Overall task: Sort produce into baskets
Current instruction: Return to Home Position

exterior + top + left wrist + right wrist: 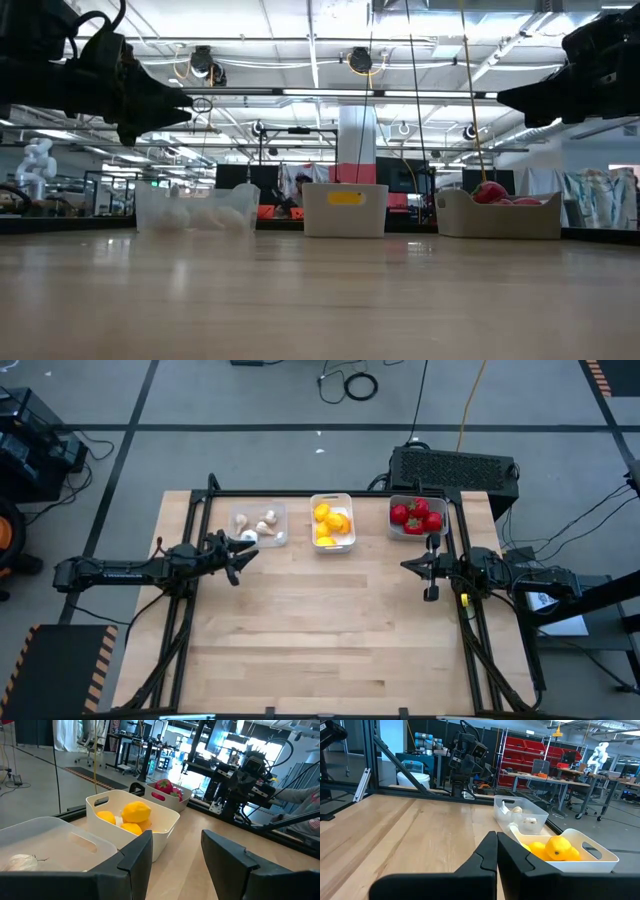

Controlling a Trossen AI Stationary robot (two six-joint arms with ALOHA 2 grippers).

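Three baskets stand in a row at the table's far edge. The clear basket [258, 525] on the left holds whitish garlic bulbs [266, 527]. The white middle basket [332, 523] holds yellow lemons [135, 812]. The pale basket [417, 517] on the right holds red strawberries [414, 516]. My left gripper [236, 557] hovers open above the table's left side, just near of the clear basket, with nothing between its fingers [137, 858]. My right gripper [409, 564] hovers shut at the table's right side, near of the strawberry basket.
The bare wooden tabletop [330, 630] stretches from the baskets to the near edge. A black box [455, 468] sits behind the table's far right corner. Black frame rails [190, 610] run along both sides of the table.
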